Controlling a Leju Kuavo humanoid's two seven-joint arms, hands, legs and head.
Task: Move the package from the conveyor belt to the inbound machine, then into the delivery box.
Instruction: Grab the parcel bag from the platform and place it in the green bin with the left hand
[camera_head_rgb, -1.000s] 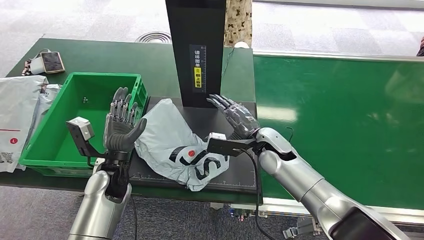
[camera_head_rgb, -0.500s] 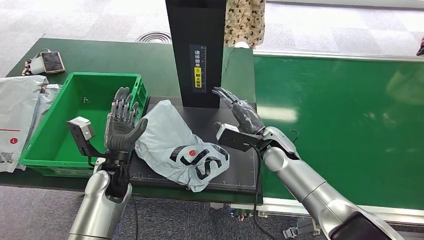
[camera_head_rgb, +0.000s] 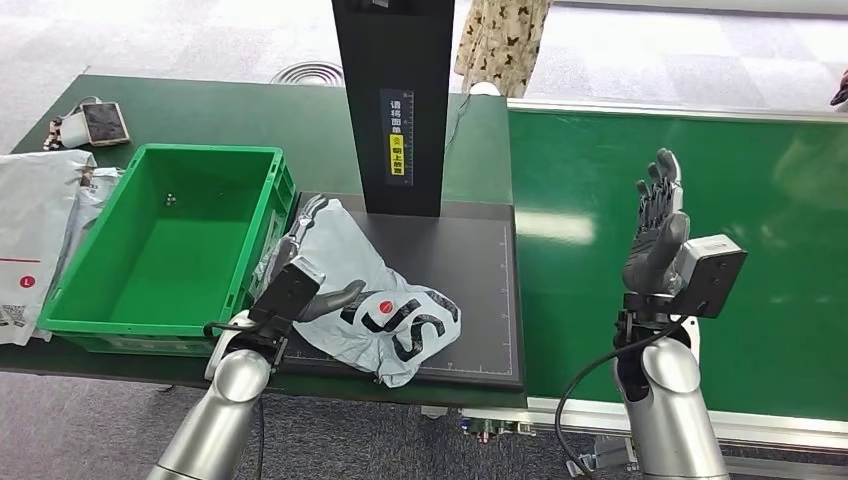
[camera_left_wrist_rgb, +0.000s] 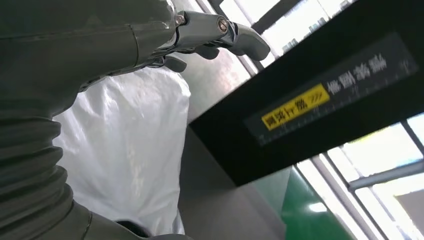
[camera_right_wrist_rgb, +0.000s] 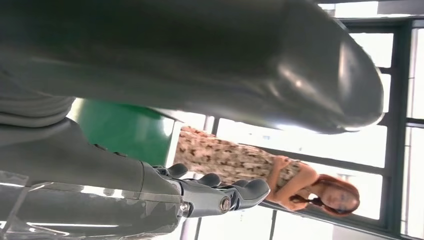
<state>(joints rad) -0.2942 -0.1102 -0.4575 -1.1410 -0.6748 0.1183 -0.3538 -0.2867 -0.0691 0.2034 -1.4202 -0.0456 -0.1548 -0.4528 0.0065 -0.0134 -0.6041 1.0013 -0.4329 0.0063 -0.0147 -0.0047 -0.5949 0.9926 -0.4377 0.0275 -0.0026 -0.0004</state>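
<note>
Now package (camera_head_rgb: 385, 310) on scanner pad, left robot hand (camera_head_rgb: 305, 268) touching it.

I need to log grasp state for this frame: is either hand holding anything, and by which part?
Right hand: nothing, raised open over the belt. Left hand lies on the package at its crate-side edge; a closed grip cannot be told.

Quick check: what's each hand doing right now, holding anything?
Left hand: fingers spread, resting on the package, not clearly gripping it.
Right hand: open, raised over the conveyor belt, holding nothing.
</note>
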